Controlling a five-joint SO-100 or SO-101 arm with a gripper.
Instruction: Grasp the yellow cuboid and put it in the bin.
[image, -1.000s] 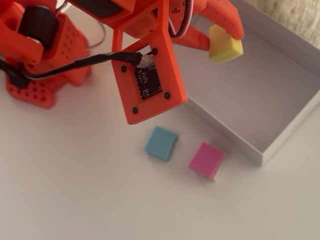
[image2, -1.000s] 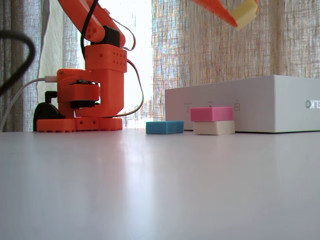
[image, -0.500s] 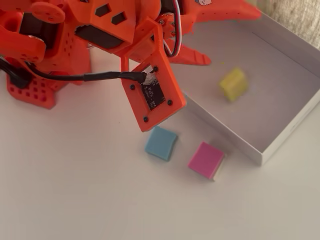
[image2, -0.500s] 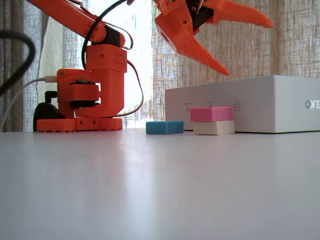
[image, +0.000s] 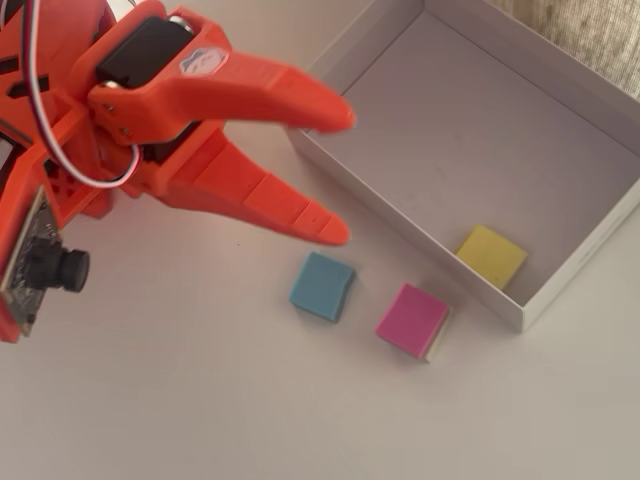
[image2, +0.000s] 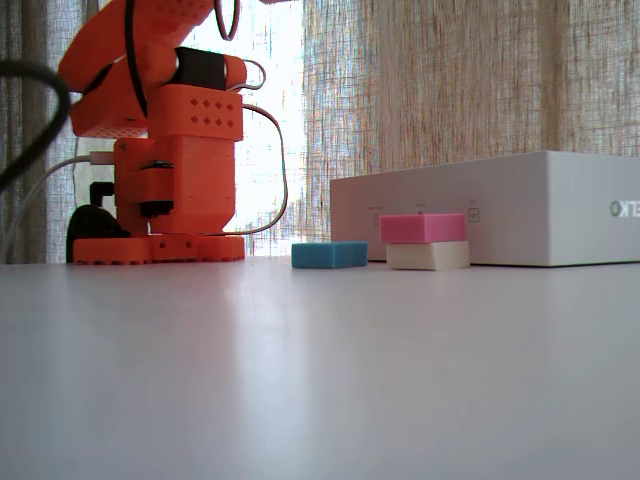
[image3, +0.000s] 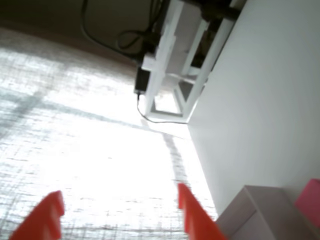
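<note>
Looking down from the overhead view, the orange gripper (image: 340, 175) hangs with its two fingers spread wide and nothing between them, one fingertip (image: 335, 116) over the near wall of the bin (image: 400, 215), the other above bare table. The yellow cuboid (image: 492, 255) lies flat on the bin's floor, tucked into the lower right corner close to the wall. Just outside that wall sits the pink block (image: 411, 318), stacked on a cream block (image: 438, 338) that peeks out at its right edge, and the blue block (image: 322, 285) lies to the left of them on the table (image: 200, 400), apart from both. A small black camera (image: 55, 268) shows on the arm at the left edge.

Over to the fixed view at table level: the arm's base (image2: 160, 190) stands at the left before a curtain (image2: 450, 90), and the gripper is out of the picture. The bin's white side (image2: 500, 210) fills the right, with the pink block (image2: 422, 227) atop the cream block (image2: 427, 255) in front of it and the blue block (image2: 329, 254) to their left. The cuboid is hidden inside.

On the wrist view, two orange fingertips (image3: 192, 207) poke up from the bottom edge, well apart, empty gap between them (image3: 120, 212). A corner of the bin (image3: 260, 210) and a sliver of pink (image3: 309, 200) sit at lower right.
</note>
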